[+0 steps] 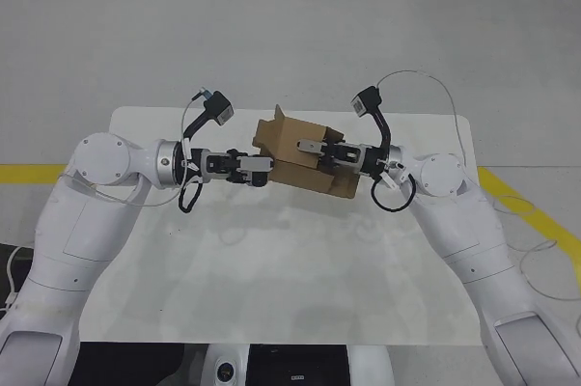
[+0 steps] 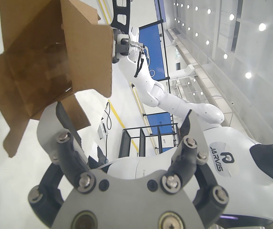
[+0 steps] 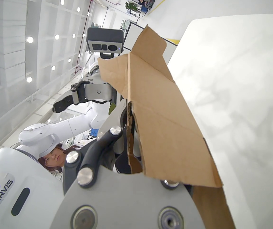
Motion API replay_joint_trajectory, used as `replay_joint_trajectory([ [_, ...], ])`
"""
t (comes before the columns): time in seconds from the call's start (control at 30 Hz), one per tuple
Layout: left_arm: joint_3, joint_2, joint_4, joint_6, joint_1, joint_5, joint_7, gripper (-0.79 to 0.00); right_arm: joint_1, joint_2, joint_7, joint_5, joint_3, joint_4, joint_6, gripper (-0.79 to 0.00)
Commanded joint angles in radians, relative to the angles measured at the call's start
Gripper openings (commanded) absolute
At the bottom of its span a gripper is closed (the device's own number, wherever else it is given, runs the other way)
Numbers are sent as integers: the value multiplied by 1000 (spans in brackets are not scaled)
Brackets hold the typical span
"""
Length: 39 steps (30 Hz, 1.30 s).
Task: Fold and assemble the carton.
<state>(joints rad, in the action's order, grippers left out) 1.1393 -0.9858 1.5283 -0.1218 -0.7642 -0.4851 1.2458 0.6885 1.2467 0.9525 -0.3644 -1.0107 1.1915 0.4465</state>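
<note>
Top view, left to right: the left gripper (image 1: 260, 170), its fingers (image 2: 62, 117) spread wide, sits just beside the carton (image 1: 292, 143), one finger under a hanging flap. The carton, open with its flaps loose, is at the far side of the table (image 1: 271, 280), apparently lifted off it. The right gripper (image 1: 315, 151) pinches one carton wall. Judged from here, the step goes best if the right grip holds firm while the left pushes the flap inward along its crease, not mid-panel, so the board does not buckle. No print can be made out on the carton's faces.
</note>
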Motion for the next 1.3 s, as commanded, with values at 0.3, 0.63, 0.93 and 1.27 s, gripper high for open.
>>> replay_joint_trajectory([
  [0.3, -18, -2, 20, 5, -10, 2, 8, 0, -2, 6, -42, 14, 0, 15, 0, -785],
  [0.63, -25, -6, 19, -8, -3, 17, -12, 0, -2, 20, -30, -18, 29, 15, 8, -785],
  [0.93, -17, -5, 25, -20, -7, 23, -22, 0, -2, 31, -14, -40, 51, 10, 3, -785],
  [1.27, -9, -4, 28, -21, -13, 22, -19, 0, -6, 41, -5, -50, 63, 2, 3, -785],
])
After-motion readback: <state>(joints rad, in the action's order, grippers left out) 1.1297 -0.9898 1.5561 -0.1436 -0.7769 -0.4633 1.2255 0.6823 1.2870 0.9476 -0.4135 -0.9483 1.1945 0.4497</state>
